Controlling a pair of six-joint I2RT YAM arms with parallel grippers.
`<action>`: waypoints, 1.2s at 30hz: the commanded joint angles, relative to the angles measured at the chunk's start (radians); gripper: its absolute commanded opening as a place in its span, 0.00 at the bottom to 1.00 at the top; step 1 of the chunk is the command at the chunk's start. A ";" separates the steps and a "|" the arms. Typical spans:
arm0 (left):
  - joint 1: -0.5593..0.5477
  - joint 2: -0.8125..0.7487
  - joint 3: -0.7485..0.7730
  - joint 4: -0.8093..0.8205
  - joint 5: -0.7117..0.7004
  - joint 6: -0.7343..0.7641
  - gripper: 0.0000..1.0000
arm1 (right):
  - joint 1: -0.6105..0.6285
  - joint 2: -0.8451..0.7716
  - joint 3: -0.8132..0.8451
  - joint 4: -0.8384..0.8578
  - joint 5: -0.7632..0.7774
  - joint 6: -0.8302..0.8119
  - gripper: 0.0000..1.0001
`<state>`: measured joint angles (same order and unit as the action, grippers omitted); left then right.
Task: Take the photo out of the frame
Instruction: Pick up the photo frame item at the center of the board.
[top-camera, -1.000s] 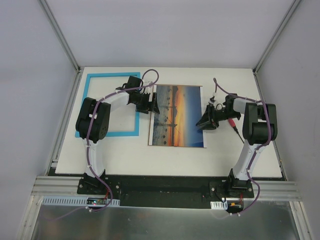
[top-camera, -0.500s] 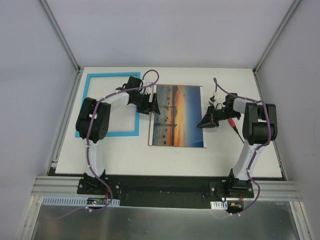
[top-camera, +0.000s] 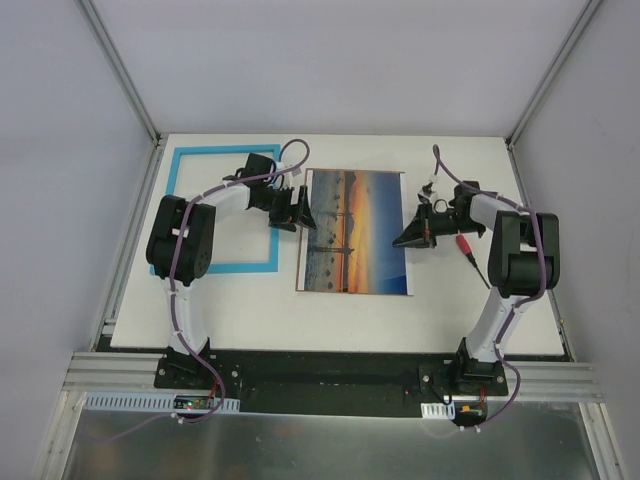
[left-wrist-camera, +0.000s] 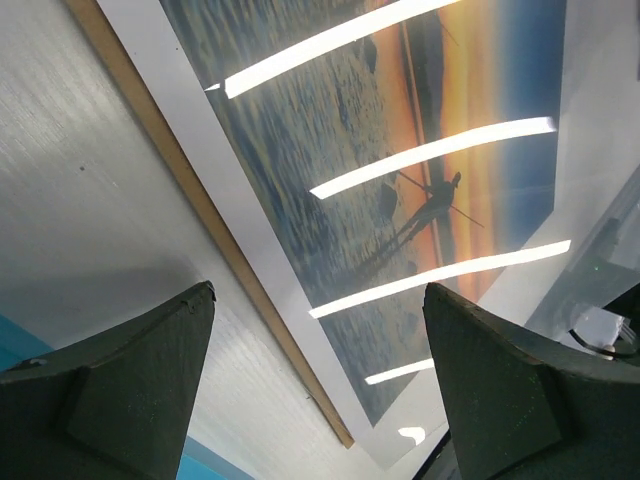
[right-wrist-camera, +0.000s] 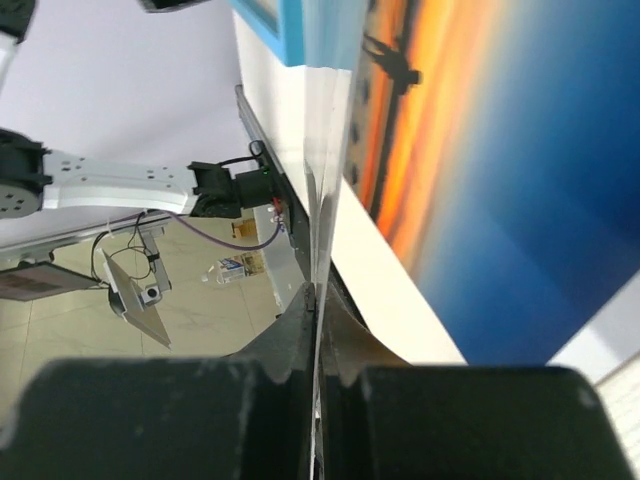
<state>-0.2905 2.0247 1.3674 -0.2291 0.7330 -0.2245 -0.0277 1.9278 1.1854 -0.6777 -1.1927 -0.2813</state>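
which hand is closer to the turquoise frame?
Left. Left hand sits by the frame, at its right border; right hand is across the photo, at its right edge.

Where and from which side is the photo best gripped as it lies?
Probably the right edge of the photo, coming in low from the right: it lies flat and thin, so only an edge can be pinched, and the right gripper sits at that edge.

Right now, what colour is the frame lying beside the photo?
Turquoise blue; the frame shows best in the top external view.
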 joint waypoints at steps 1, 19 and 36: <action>0.008 -0.063 -0.008 0.008 0.092 -0.007 0.83 | -0.008 -0.105 0.040 -0.003 -0.151 -0.033 0.01; 0.056 -0.043 -0.034 0.085 0.199 -0.062 0.83 | -0.047 -0.106 0.141 -0.322 -0.329 -0.351 0.01; 0.059 -0.037 -0.125 0.384 0.394 -0.311 0.82 | -0.054 0.028 0.243 -0.626 -0.300 -0.638 0.01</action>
<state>-0.2344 2.0232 1.2701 0.0345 1.0458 -0.4557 -0.0746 1.9541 1.3991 -1.2690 -1.4296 -0.8490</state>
